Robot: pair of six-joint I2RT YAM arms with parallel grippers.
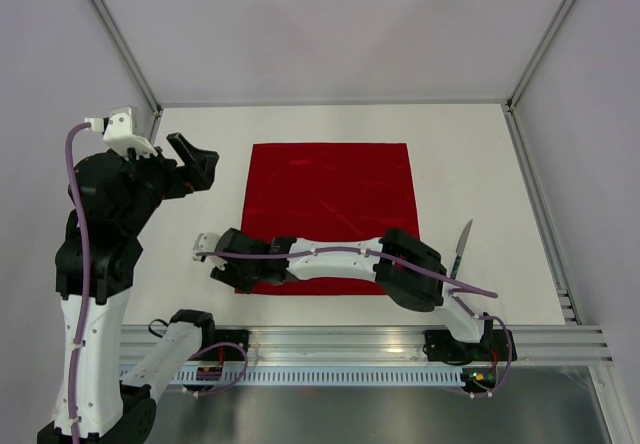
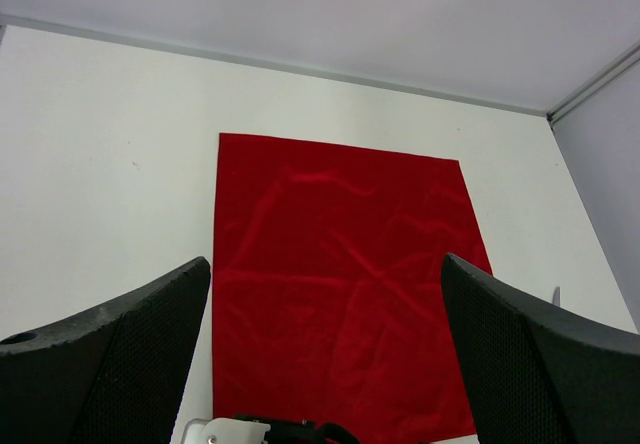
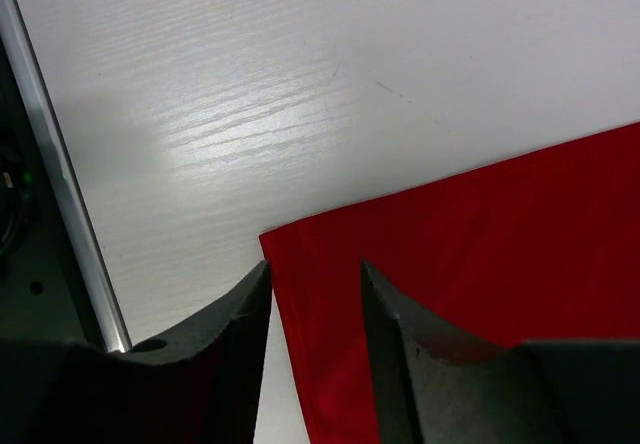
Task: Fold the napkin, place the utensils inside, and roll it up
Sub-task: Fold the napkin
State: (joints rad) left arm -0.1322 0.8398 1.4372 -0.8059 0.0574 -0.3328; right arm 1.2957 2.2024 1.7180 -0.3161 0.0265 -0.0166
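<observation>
The red napkin (image 1: 332, 214) lies flat and unfolded in the middle of the table. It also shows in the left wrist view (image 2: 340, 294). The knife (image 1: 461, 247), with a silver blade and teal handle, lies on the table just right of the napkin. My right arm reaches left across the napkin's near edge. My right gripper (image 1: 228, 278) is open at the near left corner. In the right wrist view the right gripper (image 3: 315, 269) straddles the napkin's (image 3: 470, 254) near edge just right of that corner, one finger over the table and one over the cloth. My left gripper (image 1: 195, 164) is open and empty, raised left of the napkin; it also shows in the left wrist view (image 2: 325, 364).
Grey walls with metal frame posts close in the white table (image 1: 470, 154) at the back and both sides. An aluminium rail (image 1: 400, 344) runs along the near edge, and it also shows in the right wrist view (image 3: 60, 194).
</observation>
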